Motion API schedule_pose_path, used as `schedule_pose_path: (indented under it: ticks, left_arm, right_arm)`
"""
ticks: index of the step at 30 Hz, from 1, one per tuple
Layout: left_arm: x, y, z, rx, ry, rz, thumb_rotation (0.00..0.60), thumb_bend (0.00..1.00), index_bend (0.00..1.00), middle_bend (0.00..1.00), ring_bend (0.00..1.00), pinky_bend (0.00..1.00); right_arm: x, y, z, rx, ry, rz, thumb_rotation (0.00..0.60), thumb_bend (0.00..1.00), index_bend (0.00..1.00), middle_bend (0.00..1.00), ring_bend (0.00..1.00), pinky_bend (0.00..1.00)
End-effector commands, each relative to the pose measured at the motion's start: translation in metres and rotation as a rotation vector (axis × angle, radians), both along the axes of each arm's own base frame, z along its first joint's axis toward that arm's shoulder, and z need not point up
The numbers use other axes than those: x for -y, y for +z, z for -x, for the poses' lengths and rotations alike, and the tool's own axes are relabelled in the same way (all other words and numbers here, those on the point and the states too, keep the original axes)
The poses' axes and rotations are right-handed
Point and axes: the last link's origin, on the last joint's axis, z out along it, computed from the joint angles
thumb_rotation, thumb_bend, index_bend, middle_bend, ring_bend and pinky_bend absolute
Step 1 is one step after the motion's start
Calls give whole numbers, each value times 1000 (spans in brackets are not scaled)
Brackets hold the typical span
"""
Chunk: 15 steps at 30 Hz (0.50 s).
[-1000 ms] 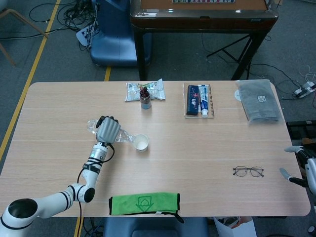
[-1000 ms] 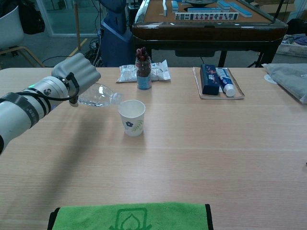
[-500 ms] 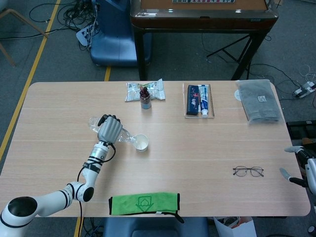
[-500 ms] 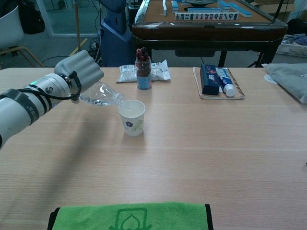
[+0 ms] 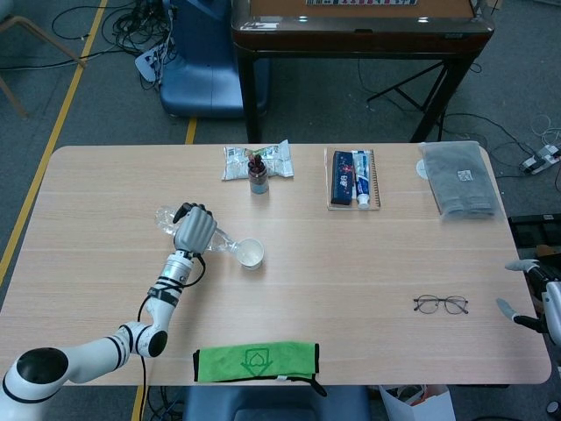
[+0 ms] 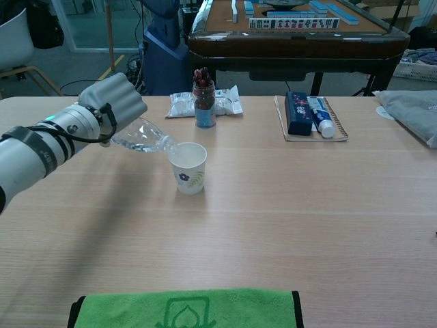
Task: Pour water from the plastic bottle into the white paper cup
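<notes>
A long pale wooden table (image 5: 368,289) stands on a grey floor strewn with cables, with a dark wooden table (image 5: 359,31) beyond its far edge. On the right far part lies a grey plastic bag. At the near edge, left of centre, a green towel (image 5: 256,361) lies flat. The left hand (image 5: 195,230) is raised over the left part of the table, its fingers wrapped around the plastic bottle (image 6: 142,136). The bottle is tipped, neck pointing right and slightly down, its mouth at the left rim of the white paper cup (image 6: 188,167), which stands upright just right of the hand. At the far middle a spiral notebook carries a dark box and a tube. Left of it a crinkled white packet (image 5: 255,160) lies behind a small jar (image 5: 258,180). The right hand (image 5: 529,294) shows only at the right edge, fingers spread and holding nothing. Left of it, near the right front, lie spectacles (image 5: 441,304).
</notes>
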Motion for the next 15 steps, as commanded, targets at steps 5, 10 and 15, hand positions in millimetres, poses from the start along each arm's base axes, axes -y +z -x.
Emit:
schedule_pose_path:
  ticks: [5,10,15]
  left_arm:
    - [1,-1,-3,18,2,5,600,178,597,600,589,750]
    - [2,-1,-2,73,44,-1,600,178,596,600,589,750]
    - [4,-4,-1,172,126,-4,600,178,596,600,589,750]
  right_arm:
    - [0,0,0,-1,1,0,600,181,377,365,376,575]
    - [0,0,0,-1,1,1,600,182,377,365,376,575]
    - [0,-1,0,-2,0,-2,600,181,377,365,376,575]
